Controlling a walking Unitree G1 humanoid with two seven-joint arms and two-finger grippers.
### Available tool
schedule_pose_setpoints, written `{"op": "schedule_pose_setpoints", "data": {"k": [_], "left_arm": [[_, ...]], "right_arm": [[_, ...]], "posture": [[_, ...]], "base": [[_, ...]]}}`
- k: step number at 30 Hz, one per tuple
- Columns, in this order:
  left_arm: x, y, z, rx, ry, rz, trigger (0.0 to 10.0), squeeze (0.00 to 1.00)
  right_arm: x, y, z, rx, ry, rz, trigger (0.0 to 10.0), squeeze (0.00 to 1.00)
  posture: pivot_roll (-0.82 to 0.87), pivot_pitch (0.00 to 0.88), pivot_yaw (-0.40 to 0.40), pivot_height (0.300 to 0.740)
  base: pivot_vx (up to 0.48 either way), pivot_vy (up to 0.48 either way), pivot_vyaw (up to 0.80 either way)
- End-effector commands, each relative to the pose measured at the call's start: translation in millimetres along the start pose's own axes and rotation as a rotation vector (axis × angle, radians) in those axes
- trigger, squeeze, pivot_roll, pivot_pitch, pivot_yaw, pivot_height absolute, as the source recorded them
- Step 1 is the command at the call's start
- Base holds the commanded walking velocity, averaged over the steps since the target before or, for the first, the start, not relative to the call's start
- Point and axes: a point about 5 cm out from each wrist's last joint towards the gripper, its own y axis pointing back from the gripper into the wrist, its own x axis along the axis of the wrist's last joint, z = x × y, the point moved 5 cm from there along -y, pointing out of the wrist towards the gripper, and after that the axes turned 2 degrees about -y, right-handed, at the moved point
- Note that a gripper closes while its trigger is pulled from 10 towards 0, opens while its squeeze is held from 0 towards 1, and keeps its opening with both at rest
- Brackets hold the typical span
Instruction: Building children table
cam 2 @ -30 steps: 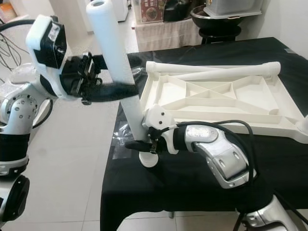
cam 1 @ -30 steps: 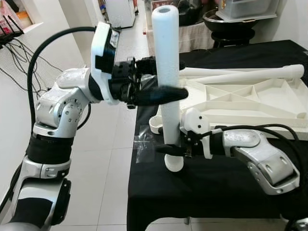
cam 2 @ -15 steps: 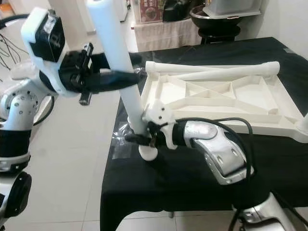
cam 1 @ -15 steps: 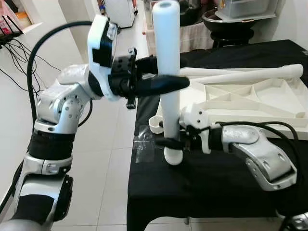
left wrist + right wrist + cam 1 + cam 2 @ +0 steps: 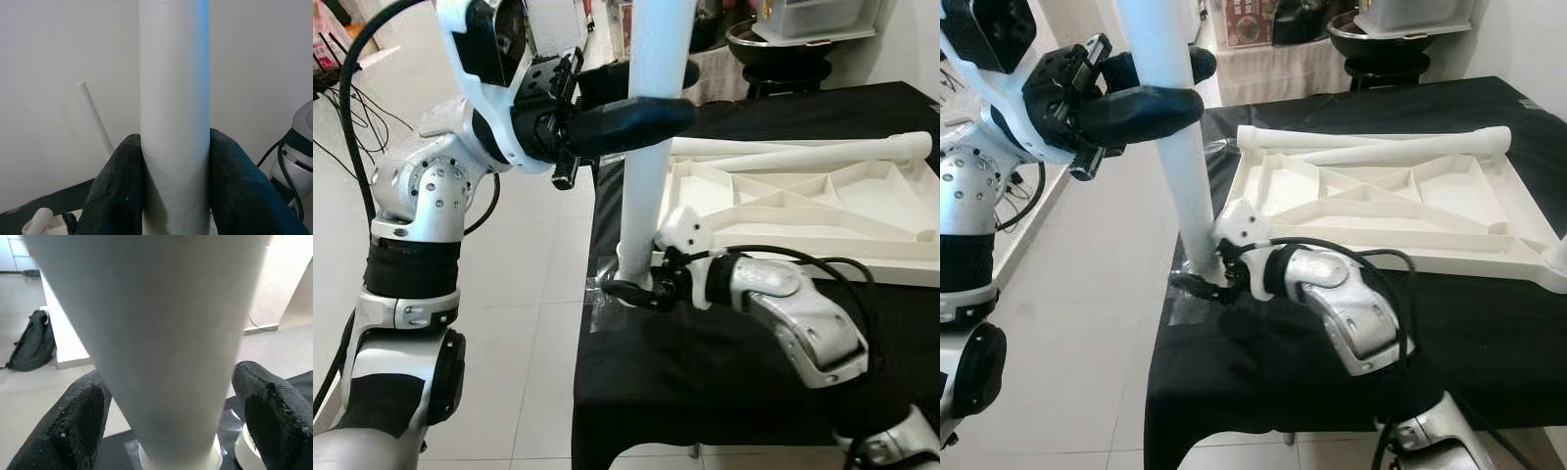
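Note:
A long white table leg (image 5: 641, 196) is held upright at the near-left corner of the upside-down white tabletop (image 5: 803, 211). My left gripper (image 5: 675, 93) is shut on the leg high up, its fingers (image 5: 117, 186) pressed to both sides. My right gripper (image 5: 625, 287) is shut on the leg just above its lower end, one finger (image 5: 78, 421) on each side. The leg's foot is held in the air near a white round socket (image 5: 249, 445); it is not seated in it. Two more white legs (image 5: 803, 152) lie across the tabletop's far side.
The tabletop lies on a black-covered table (image 5: 705, 392) whose left edge runs right beside the leg, with tiled floor (image 5: 538, 323) below. A clear plastic patch (image 5: 602, 304) lies at the table corner. A black pot (image 5: 773, 44) and a container stand behind.
The leg's lower end has shifted left and back, from over the bare black cloth to near the tabletop's corner. Both grippers went with it, and the left gripper now sits higher in the eye views.

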Motion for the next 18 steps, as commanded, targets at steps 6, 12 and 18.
{"op": "schedule_pose_setpoints", "data": {"k": [6,12,18], "left_arm": [[12,-7.8,2.3,-0.053,-0.017,0.033,0.0,0.00],[13,-10.0,2.9,-0.056,-0.012,0.046,0.0,0.00],[14,-11.0,2.5,-0.051,-0.015,0.057,0.0,0.00]], "right_arm": [[-7,-14.7,-10.4,0.016,-0.043,0.013,10.0,0.00],[21,-18.5,-12.2,0.023,-0.140,0.225,10.0,0.00],[36,-20.0,-19.2,0.054,-0.222,0.362,10.0,0.00]], "posture": [[-0.11,0.070,0.122,0.740],[-0.11,0.072,0.123,0.740],[-0.11,0.073,0.122,0.740]], "base": [[0.000,0.000,0.00],[0.000,0.000,0.00],[0.000,0.000,0.00]]}}
